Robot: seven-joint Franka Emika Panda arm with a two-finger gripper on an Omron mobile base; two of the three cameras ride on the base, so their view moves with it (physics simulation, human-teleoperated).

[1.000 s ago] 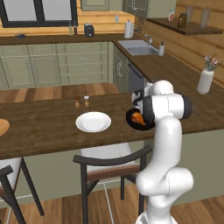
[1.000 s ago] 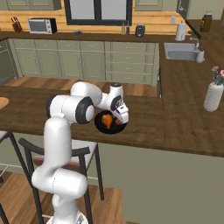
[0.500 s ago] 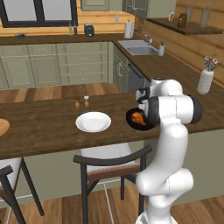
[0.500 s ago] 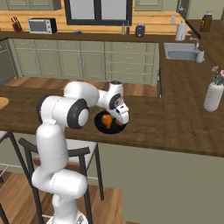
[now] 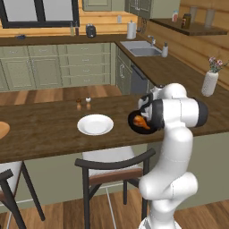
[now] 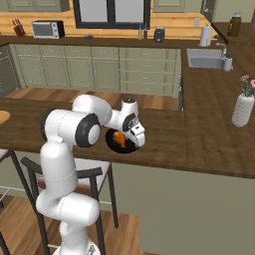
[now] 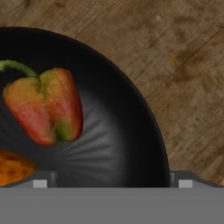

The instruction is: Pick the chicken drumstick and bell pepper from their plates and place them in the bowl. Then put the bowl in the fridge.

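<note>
The bowl (image 7: 109, 131) sits on the wooden counter (image 5: 44, 129) near its front edge, to the right of the white plate (image 5: 95, 124), and it now holds both foods: the bell pepper (image 7: 46, 105) and the drumstick (image 7: 13, 168) lie on its dark inside, close together but apart. Over the last second the gripper (image 6: 137, 134) has finished spreading its jaws to full width and holds nothing; the arm has swung a little while the bowl has shifted slightly to the left. That reads as the pepper just let go, so the filling step looks done and what remains is carrying the bowl to the fridge.

In the hand view the pepper lies on its side, its long axis running from the green stem at the upper left toward its blunt end at the lower right. Of the drumstick only an orange edge shows at the lower left there, so I cannot tell which way its bone end points.
</note>
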